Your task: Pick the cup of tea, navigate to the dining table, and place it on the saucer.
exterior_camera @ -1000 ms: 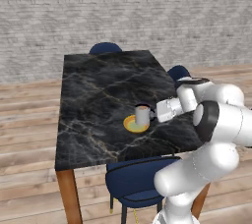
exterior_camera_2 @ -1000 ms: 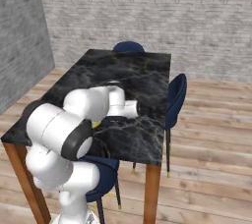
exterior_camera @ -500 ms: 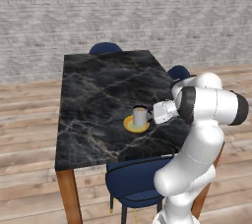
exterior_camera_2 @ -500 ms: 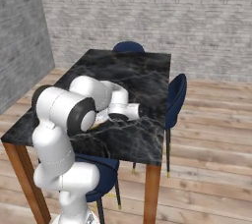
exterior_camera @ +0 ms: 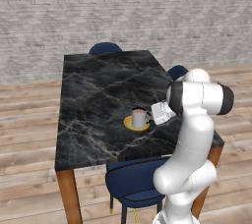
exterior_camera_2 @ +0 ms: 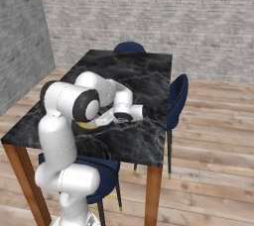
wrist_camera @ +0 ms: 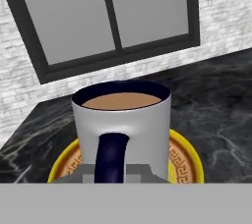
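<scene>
The cup of tea is seen standing upright on the saucer, which lies on the black marble worktop of the dining table, near the edge closest to the robot. In the left base view the cup is centred on the yellow dish, with the hand brought in from its right side. The hand is closed on the navy handle, as is judged from the hand view, where the handle sits between the finger tips. The placing step appears all but finished, and what remains is judged to be the release. It would be done well if the fingers were parted slowly and evenly, so that the handle is not dragged sideways, and if the hand were then drawn straight back along its own line before any lift, so that the brown liquid is not spilled and the cup is not tipped off the dish. Contact between the cup's base and the saucer cannot be confirmed, since the bottom of the cup is cut off in the hand view. In the right base view the cup is hidden behind the arm, and only a sliver of yellow is glimpsed beneath it. The finger tips themselves are hard to make out.
</scene>
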